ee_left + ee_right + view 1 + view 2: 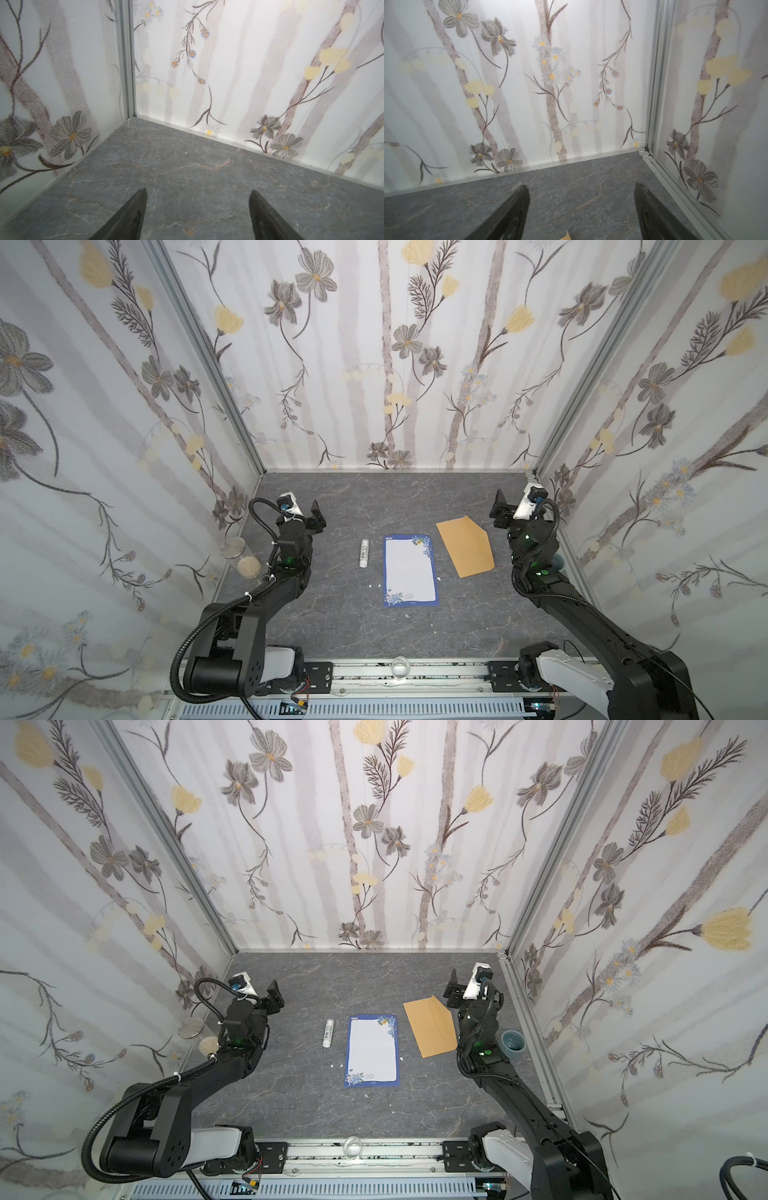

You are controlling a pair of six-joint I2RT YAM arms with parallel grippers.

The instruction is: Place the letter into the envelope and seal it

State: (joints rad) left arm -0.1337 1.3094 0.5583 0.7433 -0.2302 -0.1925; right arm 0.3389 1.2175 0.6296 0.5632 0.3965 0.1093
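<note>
The letter [409, 570] [372, 1050], white with a blue border and blue flower corners, lies flat in the middle of the grey table in both top views. The tan envelope [465, 545] [432, 1025] lies to its right, at a slant, with its pointed flap toward the back. My left gripper [316, 517] [275, 994] hovers open at the back left, well away from both. My right gripper [498, 510] [453, 988] is open just behind the envelope's far corner. Both wrist views show empty jaws over bare table [198, 190] [581, 186]; a tip of the envelope [566, 236] peeks in at the right wrist view's edge.
A white glue stick [363, 552] [328, 1032] lies left of the letter. Small white scraps [374, 585] dot the table nearby. A clear jar [248, 566] and its lid [235, 547] sit by the left wall, a blue cup [513, 1045] by the right wall. Flowered walls enclose three sides.
</note>
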